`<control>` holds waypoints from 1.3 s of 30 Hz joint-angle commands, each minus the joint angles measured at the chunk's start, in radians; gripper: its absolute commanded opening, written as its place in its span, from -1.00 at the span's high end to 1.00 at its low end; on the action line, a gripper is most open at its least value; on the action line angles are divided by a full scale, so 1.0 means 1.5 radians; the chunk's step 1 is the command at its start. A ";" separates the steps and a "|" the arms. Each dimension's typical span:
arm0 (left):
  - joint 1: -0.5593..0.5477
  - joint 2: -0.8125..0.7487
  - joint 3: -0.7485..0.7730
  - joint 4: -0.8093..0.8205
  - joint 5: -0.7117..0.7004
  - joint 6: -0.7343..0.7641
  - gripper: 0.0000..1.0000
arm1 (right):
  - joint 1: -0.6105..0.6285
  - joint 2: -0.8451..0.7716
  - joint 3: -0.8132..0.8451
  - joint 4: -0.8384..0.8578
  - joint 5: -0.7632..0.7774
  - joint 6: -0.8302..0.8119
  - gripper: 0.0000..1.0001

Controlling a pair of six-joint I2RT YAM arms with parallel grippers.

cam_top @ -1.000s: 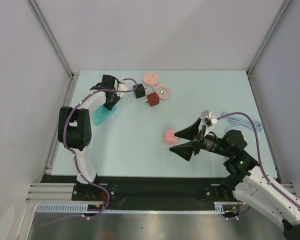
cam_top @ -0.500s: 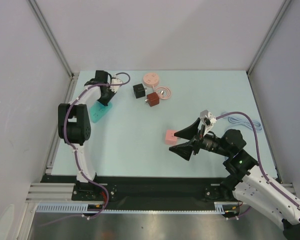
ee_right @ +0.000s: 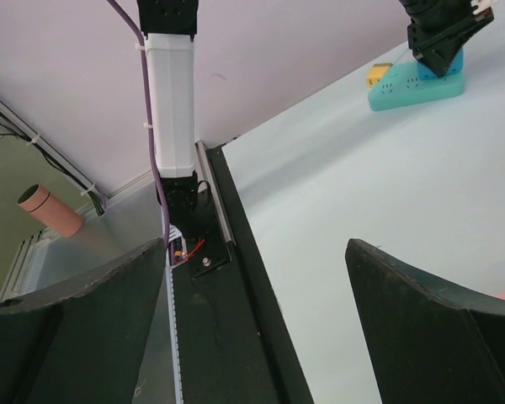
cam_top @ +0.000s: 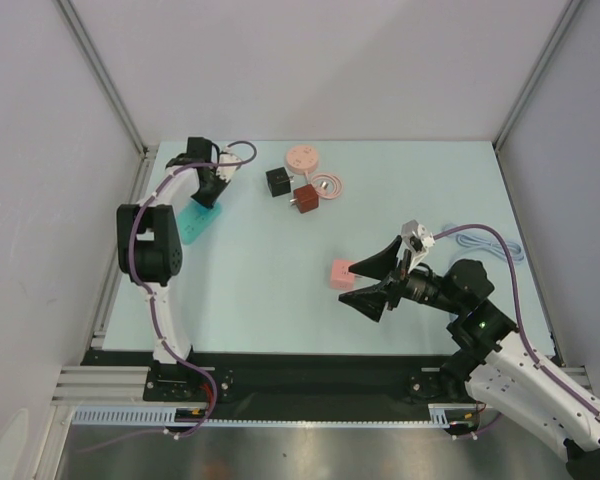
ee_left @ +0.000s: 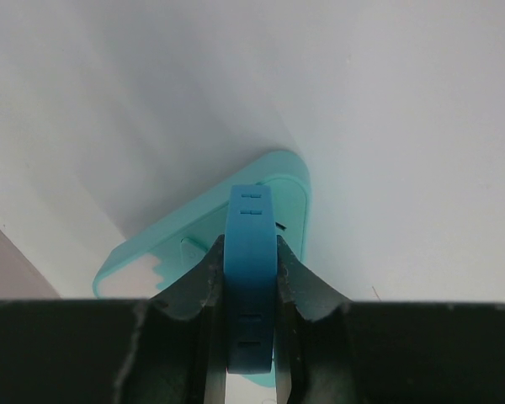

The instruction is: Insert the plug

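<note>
My left gripper point(ee_left: 250, 252) is shut on a blue plug point(ee_left: 249, 269), with a finger pressed against each of its flat sides. Right beneath it lies the teal power strip point(ee_left: 194, 231), at the table's back left point(cam_top: 192, 225). The right wrist view shows the blue plug point(ee_right: 452, 63) standing on one end of the strip point(ee_right: 404, 94), under the black left gripper point(ee_right: 442, 34). Whether its pins are in a socket is hidden. My right gripper point(cam_top: 355, 285) stands wide open near the table's middle, beside a pink block point(cam_top: 341, 272), and holds nothing point(ee_right: 252, 252).
A black adapter point(cam_top: 278, 180), a dark red adapter point(cam_top: 305, 197), a pink disc point(cam_top: 302, 156) and a pink coil point(cam_top: 329, 185) lie at the back centre. A pale blue cable point(cam_top: 490, 243) lies at the right. The enclosure walls stand close behind the strip.
My left wrist has swung left and back toward the rear left corner, staying over the strip. The right arm has not moved.
</note>
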 commanded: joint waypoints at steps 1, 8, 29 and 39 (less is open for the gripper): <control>0.019 0.039 -0.060 -0.059 0.015 -0.018 0.88 | -0.003 -0.009 0.005 0.011 -0.002 -0.003 -0.89; 0.008 -0.027 -0.067 -0.044 0.006 -0.010 0.20 | -0.003 -0.007 0.007 0.007 0.002 -0.006 -0.89; -0.052 -0.159 0.049 -0.022 -0.218 -0.103 -1.00 | -0.005 0.017 0.006 0.007 0.012 -0.014 -0.89; 0.026 -0.166 0.043 0.052 -0.257 -0.318 -0.99 | -0.006 0.025 0.009 0.005 0.012 -0.016 -0.90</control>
